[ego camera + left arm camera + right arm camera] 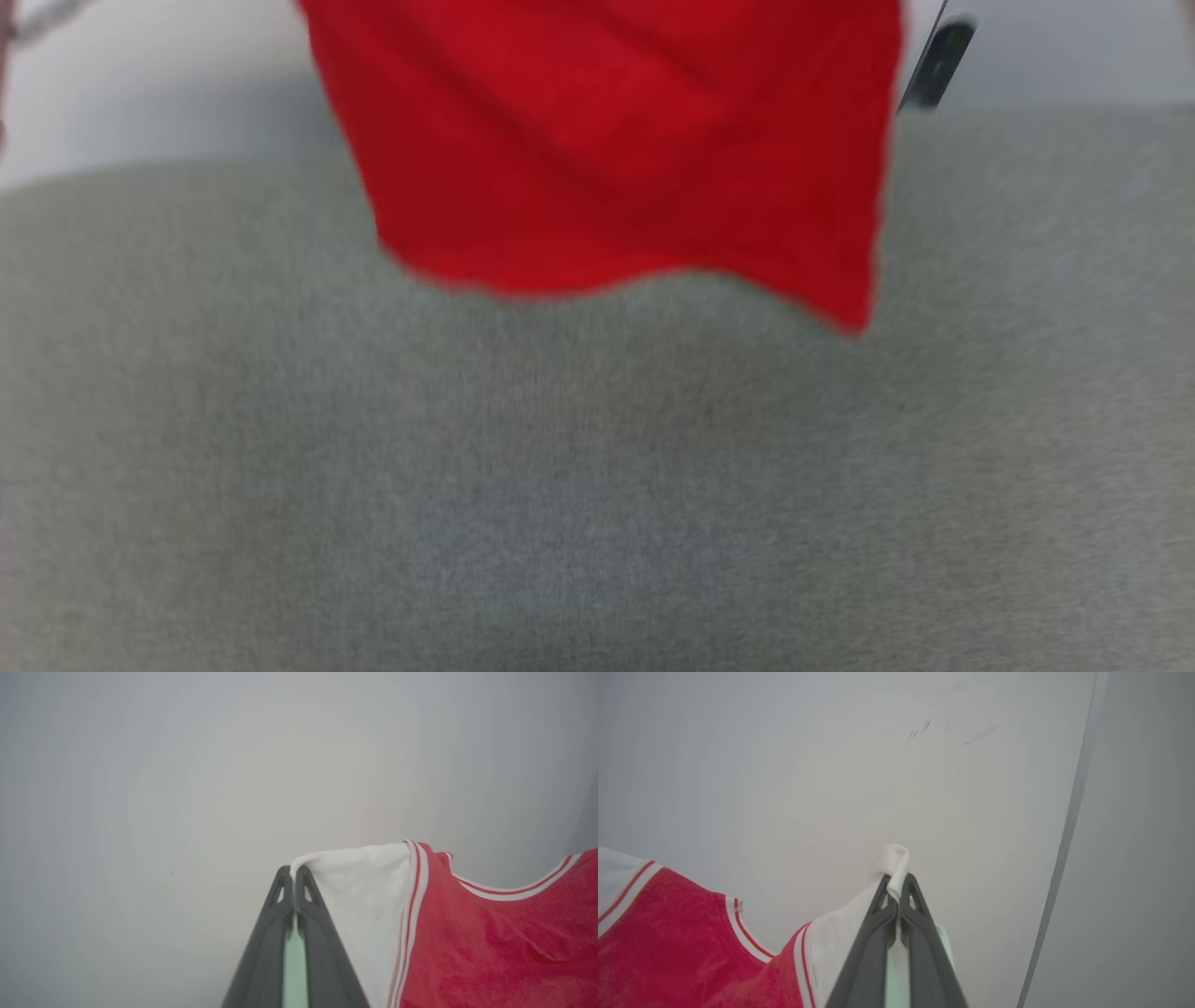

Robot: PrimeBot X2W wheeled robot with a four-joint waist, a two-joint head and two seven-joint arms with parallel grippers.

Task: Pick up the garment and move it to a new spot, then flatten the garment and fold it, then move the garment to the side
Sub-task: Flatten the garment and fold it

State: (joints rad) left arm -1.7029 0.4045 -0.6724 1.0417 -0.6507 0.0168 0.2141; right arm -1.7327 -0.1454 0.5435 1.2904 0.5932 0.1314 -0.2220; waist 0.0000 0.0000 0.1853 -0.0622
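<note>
garment (607,149) | we are pinching its white sleeves in left gripper (293,873) and right gripper (898,884), both clamped | hem hanging at 6 o'clock over grey surface (597,485)

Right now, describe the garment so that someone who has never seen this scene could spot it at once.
Over the far part of the wide grey surface before the robot hangs a sheet of bright red fabric: the garment. The left gripper and the right gripper each pinch one white sleeve. It alone is red here; striped red-and-white trim edges its sleeves and neckline.
</note>
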